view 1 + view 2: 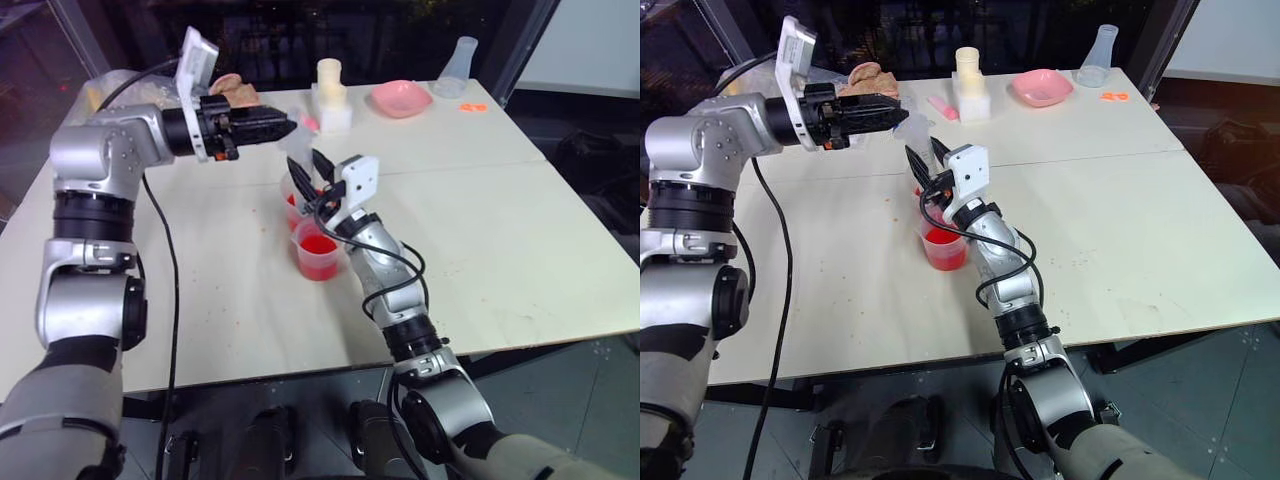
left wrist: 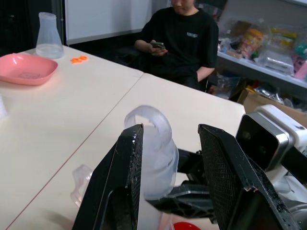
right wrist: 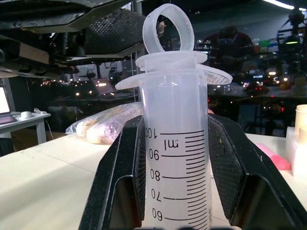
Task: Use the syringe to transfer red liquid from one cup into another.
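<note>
- Right gripper [image 3: 175,158]: we see it clamped on the upright syringe [image 3: 175,143].
- Left gripper [image 2: 170,158]: fingers apart around the plunger ring [image 2: 147,125], at the cups' [image 1: 317,250] 12 o'clock.

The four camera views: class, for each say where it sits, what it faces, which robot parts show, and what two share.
Left eye, right eye: head, looking down on the table; both arms.
Left wrist: faces the syringe plunger between left gripper fingers.
Right wrist: right gripper shut on the syringe barrel.
Shared: both wrist views show the syringe.
</note>
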